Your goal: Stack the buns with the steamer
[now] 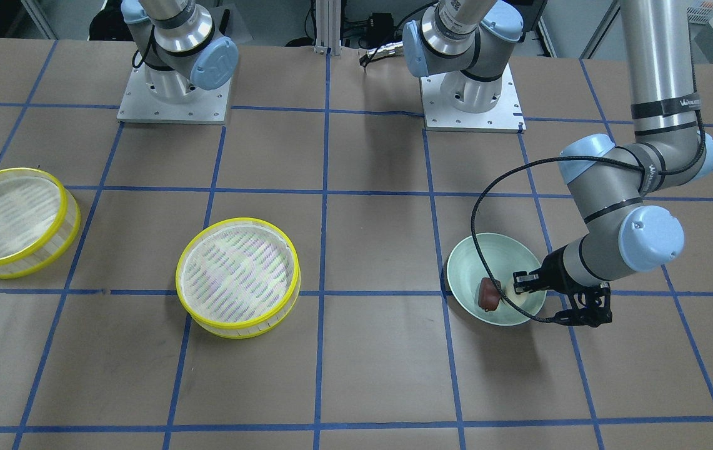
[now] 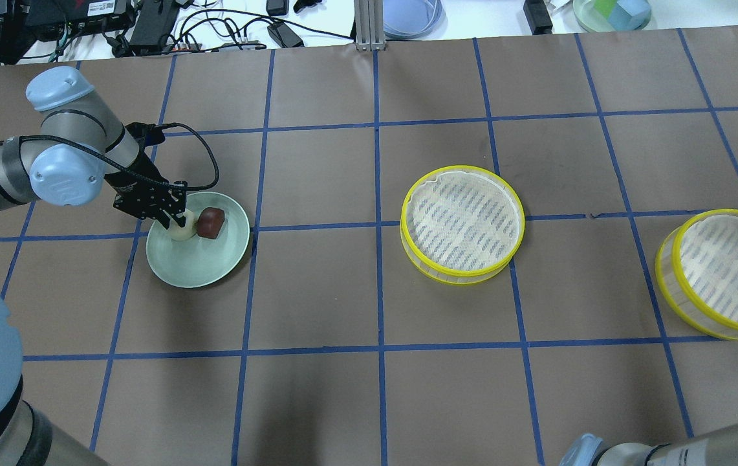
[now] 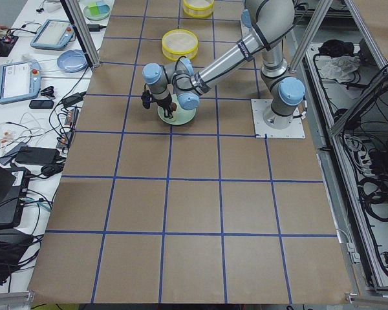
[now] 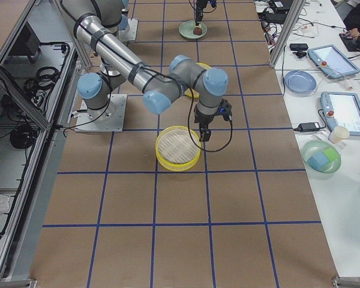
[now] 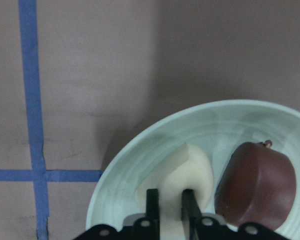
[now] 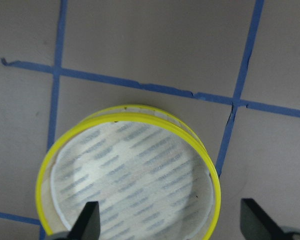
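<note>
Brown table gridded with blue tape; white side bench holds cables.

In your left wrist view, the left pincer covers the near part of the cream bun it grips. The plate runs out of the picture below the pincer and to its right. Seen from across the surface, that bun sits almost wholly behind the pincer. In your right wrist view, only the fingertips of the spread right pincer show. The bottom edge cuts the steamer tier under it.
</note>
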{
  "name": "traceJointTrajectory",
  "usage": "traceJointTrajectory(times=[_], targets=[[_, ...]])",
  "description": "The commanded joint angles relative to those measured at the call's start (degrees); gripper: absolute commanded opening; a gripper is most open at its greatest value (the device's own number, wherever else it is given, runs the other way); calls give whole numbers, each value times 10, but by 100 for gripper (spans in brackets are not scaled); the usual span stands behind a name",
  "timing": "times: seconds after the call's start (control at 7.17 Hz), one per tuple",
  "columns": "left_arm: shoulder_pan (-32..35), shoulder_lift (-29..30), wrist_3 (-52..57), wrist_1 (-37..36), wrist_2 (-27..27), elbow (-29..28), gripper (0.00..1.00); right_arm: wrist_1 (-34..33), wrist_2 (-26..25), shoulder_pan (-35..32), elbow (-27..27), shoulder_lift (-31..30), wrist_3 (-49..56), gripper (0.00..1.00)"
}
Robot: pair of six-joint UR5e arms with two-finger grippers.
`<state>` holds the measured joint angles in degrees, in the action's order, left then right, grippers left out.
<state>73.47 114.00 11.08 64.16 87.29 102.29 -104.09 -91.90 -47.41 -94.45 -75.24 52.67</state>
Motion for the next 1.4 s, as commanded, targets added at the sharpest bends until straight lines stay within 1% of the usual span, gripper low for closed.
traceJointTrajectory(times=[0.0, 0.14, 0.28, 0.42, 0.56, 0.7, 0.84, 0.98, 1.12, 1.26], targets=[[-1, -4, 7, 0, 2, -1, 0, -97, -16, 69, -86, 18, 41, 97], [-1, -4, 7, 0, 2, -1, 0, -131, -21, 79, -111, 19, 41, 93], [0, -11, 5, 0, 2, -3, 0, -132, -21, 80, -113, 25, 41, 89], [5, -26, 3, 2, 8, -13, 0, -132, -22, 89, -114, 40, 41, 74], [17, -51, -17, 17, 2, -27, 0, -132, -22, 95, -114, 49, 41, 55], [52, -68, -83, 39, 0, -59, 0, -132, -22, 95, -113, 53, 41, 29], [115, -70, -161, 68, 5, -94, 0, -132, -22, 95, -113, 55, 41, 6], [175, -65, -240, 69, 4, -117, 0, -132, -22, 95, -111, 57, 41, 0], [227, -57, -339, 62, -3, -130, 0, -130, -21, 95, -108, 55, 41, 0], [298, -46, -427, 25, -3, -144, 0, -122, -21, 95, -107, 48, 41, 0]])
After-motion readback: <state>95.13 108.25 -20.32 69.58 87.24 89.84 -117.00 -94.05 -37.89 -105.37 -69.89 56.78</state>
